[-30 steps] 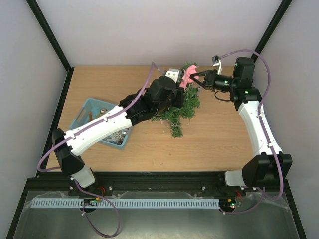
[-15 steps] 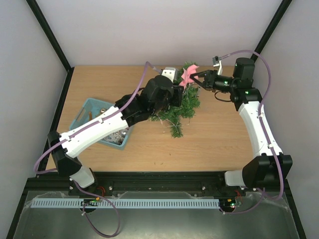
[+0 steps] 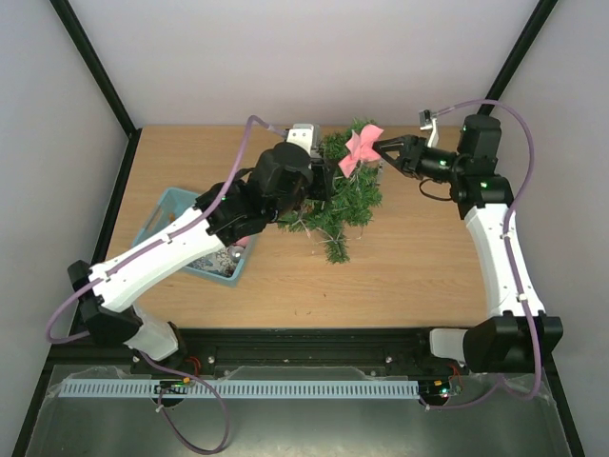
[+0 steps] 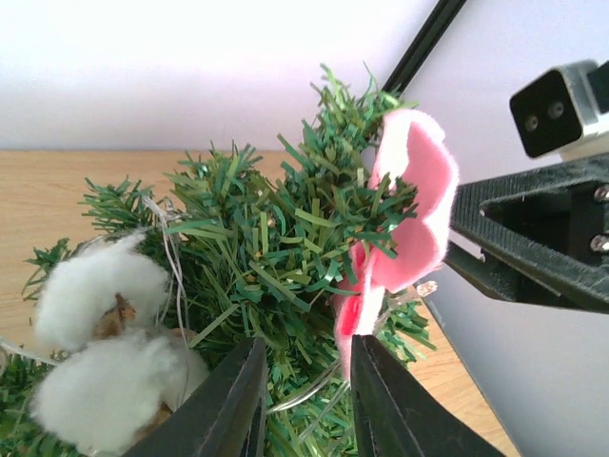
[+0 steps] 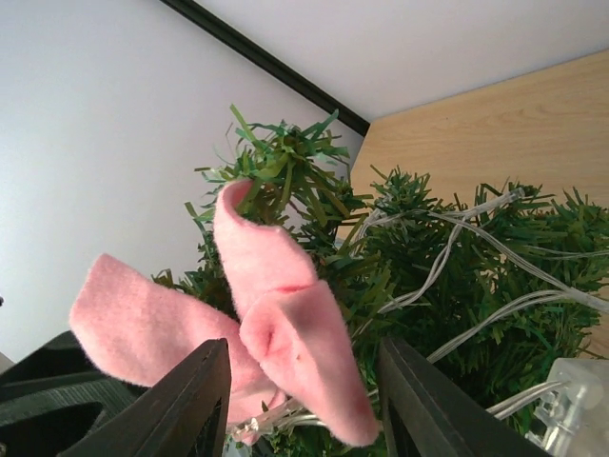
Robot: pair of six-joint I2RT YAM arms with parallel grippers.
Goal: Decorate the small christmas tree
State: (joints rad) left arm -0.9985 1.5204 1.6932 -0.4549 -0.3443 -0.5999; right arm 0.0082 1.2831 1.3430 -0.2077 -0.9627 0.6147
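The small christmas tree lies tilted at the table's middle back, its dark green branches filling both wrist views. A pink felt ornament sits in the branches near its top. My left gripper reaches in from the left; in its wrist view the gripper is open, and the ornament's lower edge brushes the right finger. My right gripper faces it from the right. It is open, with the pink ornament hanging loose between its wide-apart fingers.
A clear light string winds through the branches. White cotton puffs cling to the tree's left side. A teal basket of ornaments stands on the left, partly under my left arm. Black frame posts rise at the back corners.
Both grippers have opened and let go of the pink ornament, which stays in the tree. The left arm has drawn back to the left, the right arm slightly to the right.
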